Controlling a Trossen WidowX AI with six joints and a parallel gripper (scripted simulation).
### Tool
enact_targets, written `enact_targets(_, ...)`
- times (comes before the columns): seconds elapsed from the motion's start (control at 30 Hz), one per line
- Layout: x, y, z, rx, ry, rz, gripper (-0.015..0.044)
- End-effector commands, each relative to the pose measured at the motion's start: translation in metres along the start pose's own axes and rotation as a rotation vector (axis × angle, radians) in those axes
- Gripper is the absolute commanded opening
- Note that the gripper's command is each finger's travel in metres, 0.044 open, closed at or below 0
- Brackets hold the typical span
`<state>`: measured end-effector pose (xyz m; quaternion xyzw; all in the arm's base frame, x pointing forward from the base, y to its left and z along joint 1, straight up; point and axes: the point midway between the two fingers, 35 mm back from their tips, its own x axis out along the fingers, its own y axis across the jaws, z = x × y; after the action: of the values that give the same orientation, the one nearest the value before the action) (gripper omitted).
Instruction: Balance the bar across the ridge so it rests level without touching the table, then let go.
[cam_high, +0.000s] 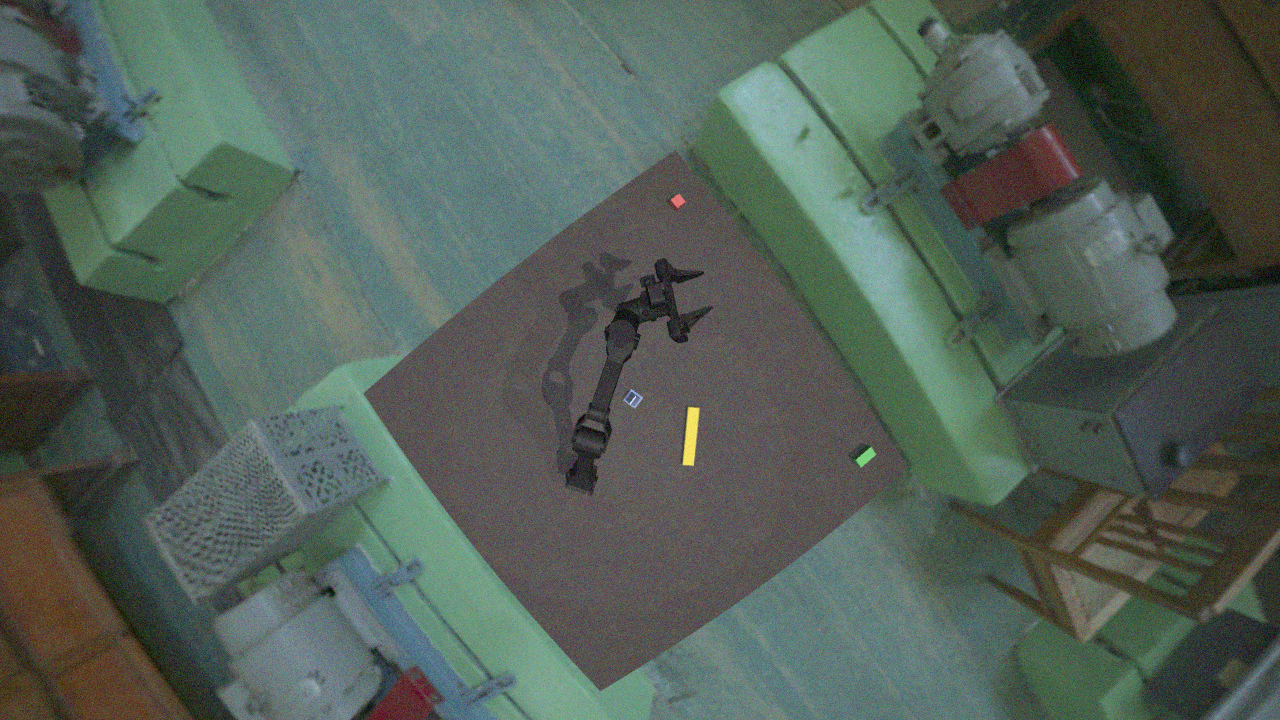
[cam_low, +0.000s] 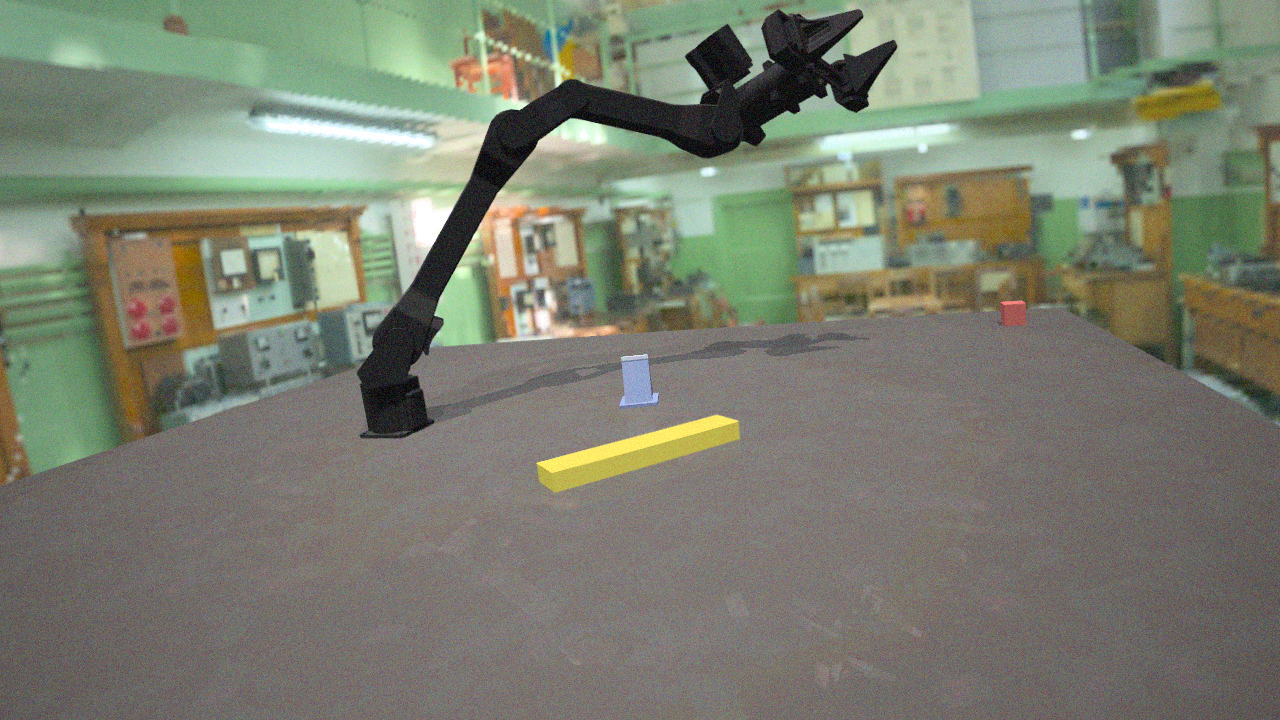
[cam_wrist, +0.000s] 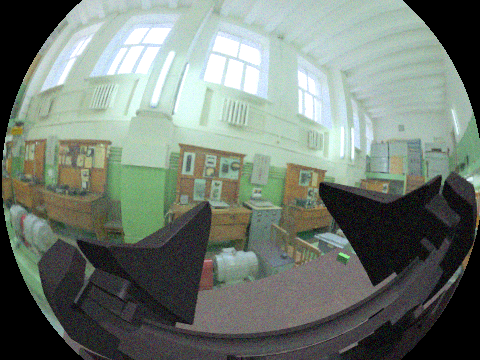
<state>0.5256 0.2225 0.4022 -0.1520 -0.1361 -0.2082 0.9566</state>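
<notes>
Spreading wide with nothing between them, the fingers of the gripper (cam_low: 836, 49) point out over the far side of the table (cam_low: 895, 582), raised high above it. Well below and back toward the arm's base, the yellow bar (cam_low: 638, 453) lies flat on the table, and the pale blue ridge (cam_low: 637, 379) stands upright just behind it, the two apart. A red cube (cam_low: 1013, 312) and a green cube (cam_high: 864, 455) sit farther out near the table's edges. By my judgement nothing is done: reaching, grasping, lifting, centring and letting go all remain. The wrist view shows neither bar nor ridge, and from above the ridge's crest is too small to read.
</notes>
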Motion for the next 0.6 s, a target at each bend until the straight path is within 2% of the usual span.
enact_targets(0.0, 0.001, 0.000, -0.001, -0.006, 0.001, 0.002, 0.0374)
enact_targets(0.07, 0.007, -0.002, -0.008, -0.054, 0.014, 0.015, 0.0321)
enact_targets(0.1, 0.012, -0.004, -0.013, -0.089, 0.023, 0.025, 0.0315)
enact_targets(0.57, 0.061, -0.044, -0.105, -0.532, 0.219, 0.203, 0.0315)
